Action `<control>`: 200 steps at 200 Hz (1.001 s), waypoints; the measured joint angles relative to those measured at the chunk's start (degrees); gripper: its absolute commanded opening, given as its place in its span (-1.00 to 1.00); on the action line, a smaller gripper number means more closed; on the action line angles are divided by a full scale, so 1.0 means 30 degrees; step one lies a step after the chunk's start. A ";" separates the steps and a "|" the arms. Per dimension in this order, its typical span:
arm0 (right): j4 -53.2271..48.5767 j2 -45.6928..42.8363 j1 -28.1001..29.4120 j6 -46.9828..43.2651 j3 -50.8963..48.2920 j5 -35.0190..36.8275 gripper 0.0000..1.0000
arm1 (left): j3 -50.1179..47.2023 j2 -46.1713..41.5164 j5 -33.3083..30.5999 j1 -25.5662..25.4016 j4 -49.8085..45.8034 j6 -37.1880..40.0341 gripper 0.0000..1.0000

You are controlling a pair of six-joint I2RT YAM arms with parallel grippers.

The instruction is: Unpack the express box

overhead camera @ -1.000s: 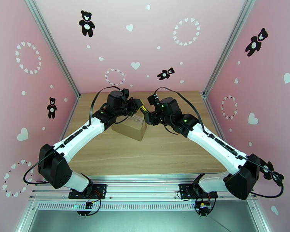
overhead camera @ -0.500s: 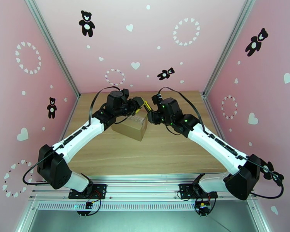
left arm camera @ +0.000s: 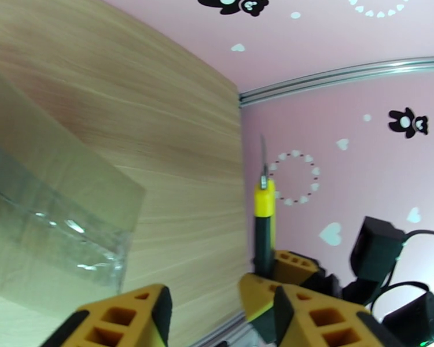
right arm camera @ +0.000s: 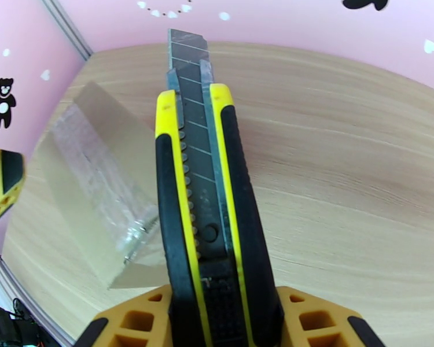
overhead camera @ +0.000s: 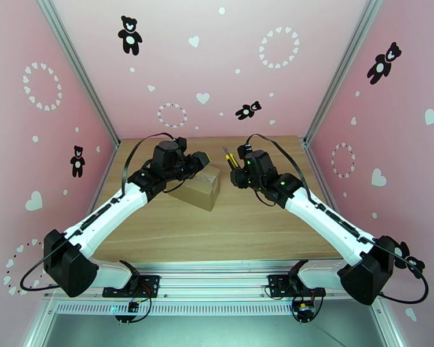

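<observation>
The express box (overhead camera: 198, 191), a brown carton with shiny clear tape along its top seam, stands shut on the wooden table (overhead camera: 217, 232). My left gripper (overhead camera: 203, 159) hovers over the box's far top edge, open with nothing between its fingers (left arm camera: 124, 319). The box (left arm camera: 43, 226) lies at the left of the left wrist view. To the right of the box, my right gripper (overhead camera: 236, 166) is shut on a yellow-black utility knife (right arm camera: 205, 198). Its blade (right arm camera: 185, 47) is extended and points at the back wall. The taped box (right arm camera: 95, 180) sits left of the knife.
Pink walls with aluminium corner posts (overhead camera: 327, 82) close in the table on three sides. The left gripper's yellow finger (right arm camera: 3, 180) shows at the left edge of the right wrist view. Bare tabletop stretches in front of the box and to its right.
The two grippers met at the knife above the box a second ago. Since then my left gripper has opened and drawn back left, and my right gripper has carried the knife off to the right.
</observation>
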 measured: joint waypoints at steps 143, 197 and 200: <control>-0.1166 -0.0699 0.0954 0.0000 -0.2659 0.0889 -1.00 | -0.2550 -0.1894 -0.2827 0.0007 -0.1690 0.2667 0.03; -0.1224 -0.0699 0.1581 0.0022 -0.2856 0.1166 -1.00 | -0.2659 -0.1887 -0.2980 0.0007 -0.1625 0.2681 0.03; -0.1231 -0.0699 0.1603 0.0029 -0.2863 0.1209 -1.00 | -0.2674 -0.1887 -0.2980 0.0007 -0.1610 0.2674 0.03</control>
